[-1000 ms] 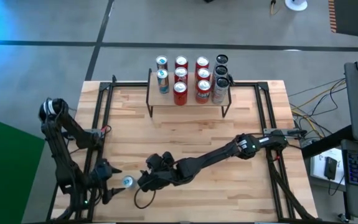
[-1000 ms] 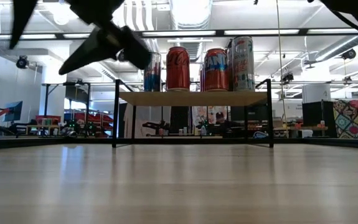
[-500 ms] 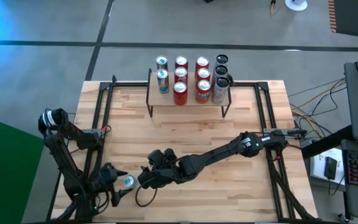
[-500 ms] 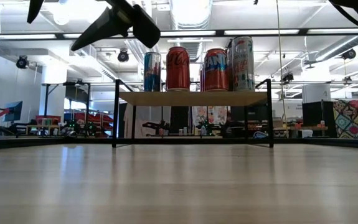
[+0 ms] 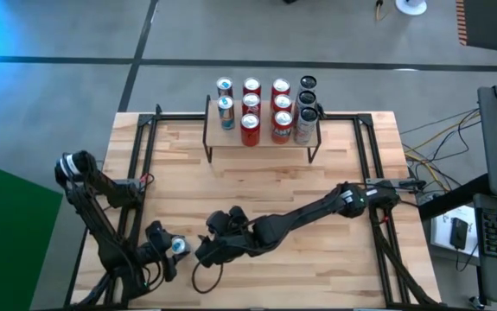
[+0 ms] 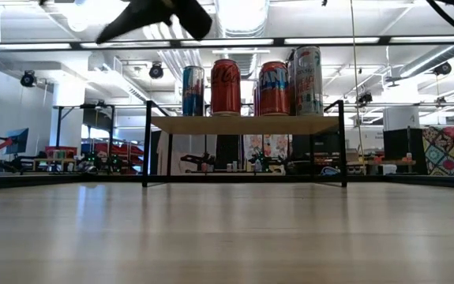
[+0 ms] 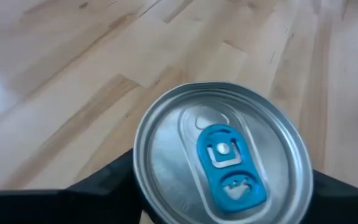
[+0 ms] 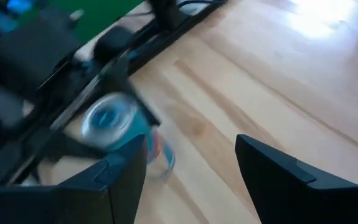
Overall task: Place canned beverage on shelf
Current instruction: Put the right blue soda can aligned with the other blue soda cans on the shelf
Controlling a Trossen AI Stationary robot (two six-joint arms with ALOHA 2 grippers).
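A can with a silver top and a blue pull tab (image 5: 177, 245) stands upright in my left gripper (image 5: 168, 252) near the table's front left. It fills the left wrist view (image 7: 222, 163) and also shows in the right wrist view (image 8: 109, 122). My right gripper (image 5: 203, 252) is open and empty just right of the can. The shelf (image 5: 261, 136), a small light-wood rack on black legs (image 6: 246, 125), stands at the far edge and carries several upright cans (image 5: 251, 105). The held can does not show in the low view. My left gripper pinches the can's side wall just below its rim (image 7: 142, 186) between its two fingers, one on each side. The fingers (image 7: 104, 183) come slanting down from the table's left side. The can stays upright with its top up. Whether its base is clear of the table does not show.
Black metal rails (image 5: 140, 173) run along the table's left side and others (image 5: 371, 164) along its right. A dark cable loop (image 5: 198, 278) lies under my right gripper. Bare wood (image 5: 265, 186) lies between the grippers and the shelf.
My left gripper, holding the can, has moved a little toward the far edge and the right. The dark arm parts at the top of the low view have gone up. My right gripper has risen slightly, staying open.
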